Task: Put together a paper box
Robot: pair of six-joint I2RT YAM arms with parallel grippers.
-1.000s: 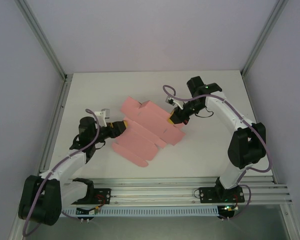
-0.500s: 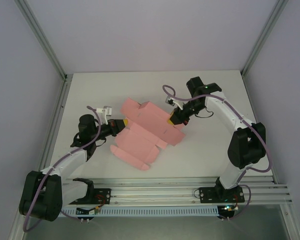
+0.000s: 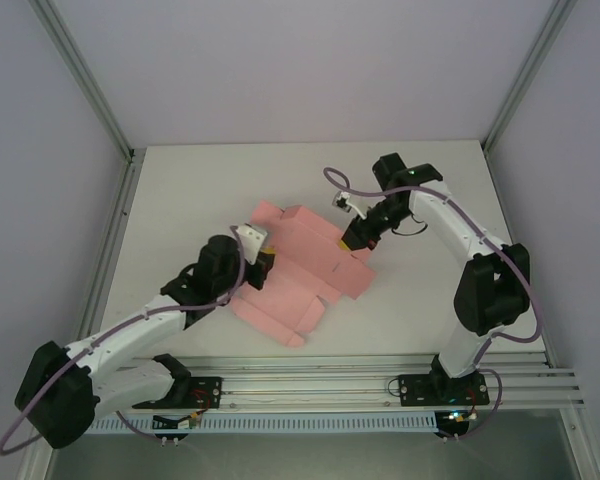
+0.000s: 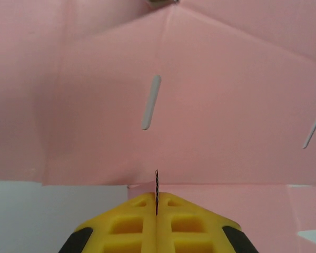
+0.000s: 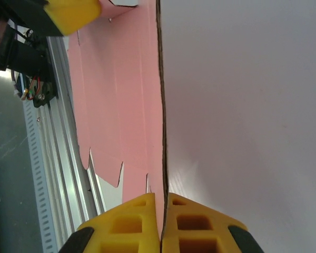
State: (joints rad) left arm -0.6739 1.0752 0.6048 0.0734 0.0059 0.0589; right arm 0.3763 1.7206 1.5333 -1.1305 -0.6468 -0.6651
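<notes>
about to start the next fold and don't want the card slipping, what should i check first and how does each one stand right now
1. The left tool is shut on an edge of the paper box: ok.
2. The right tool is shut on another edge: ok.
3. The two tools are apart from each other: ok.
4. The card lies within the edges of the table: ok.
5. The tab slot is open and uncovered: ok.
6. The box is closed up: not ok, it is an open sheet.
</notes>
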